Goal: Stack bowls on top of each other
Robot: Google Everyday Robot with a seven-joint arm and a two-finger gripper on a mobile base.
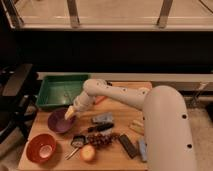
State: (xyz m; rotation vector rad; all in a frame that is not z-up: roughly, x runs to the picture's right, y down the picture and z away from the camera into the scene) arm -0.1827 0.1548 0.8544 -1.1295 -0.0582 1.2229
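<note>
High view faces down over table (pixel 107 159), near; pincer (pixel 70 113) by purple bowl (pixel 59 122).

This looks like an office or lab test corner rather than a home. A wooden surface (pixel 122 117) stands before a dark wall, under glazing with metal posts (pixel 73 12), and a black office chair (pixel 17 87) is at its side. On it lie a green bin (pixel 60 91), a purple bowl (pixel 59 124), a red bowl (pixel 41 148), fruit (pixel 88 152) and snack bars (pixel 129 145). The robot's hand (pixel 70 114) is at the purple bowl's rim.
</note>
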